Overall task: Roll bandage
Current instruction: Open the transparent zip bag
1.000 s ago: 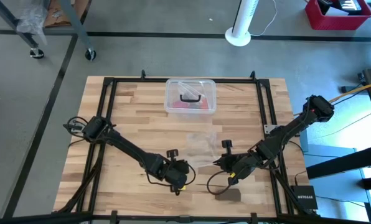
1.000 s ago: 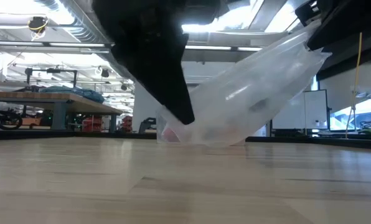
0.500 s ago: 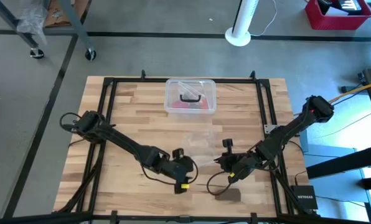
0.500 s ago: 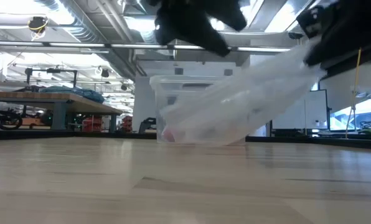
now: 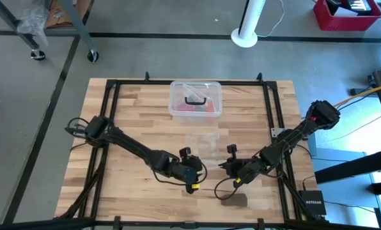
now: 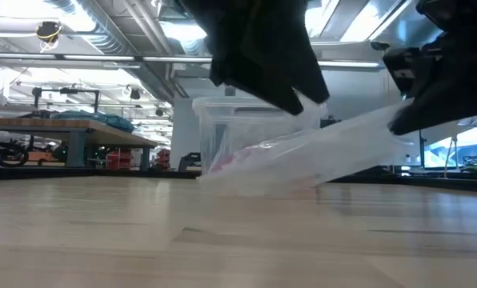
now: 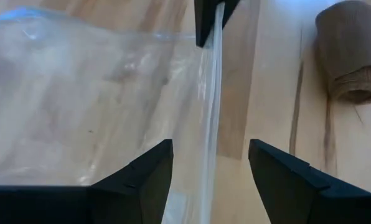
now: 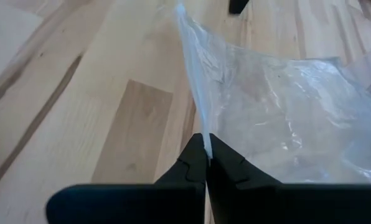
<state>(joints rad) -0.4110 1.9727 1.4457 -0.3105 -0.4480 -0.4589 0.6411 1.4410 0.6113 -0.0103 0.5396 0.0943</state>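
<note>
Bandage (image 7: 349, 53) rolled beside bag (image 7: 98, 99), in left wrist view.

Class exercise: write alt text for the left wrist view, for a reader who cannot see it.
The left gripper stands open around the raised edge of a clear plastic bag, which the shut right gripper pinches farther along. A rolled brown bandage lies on the wooden table.

Rolled bandage (image 7: 350, 53) cut off by left wrist view's edge, box (image 6: 246, 140) contents blurred behind plastic bag (image 6: 318, 152)
</note>
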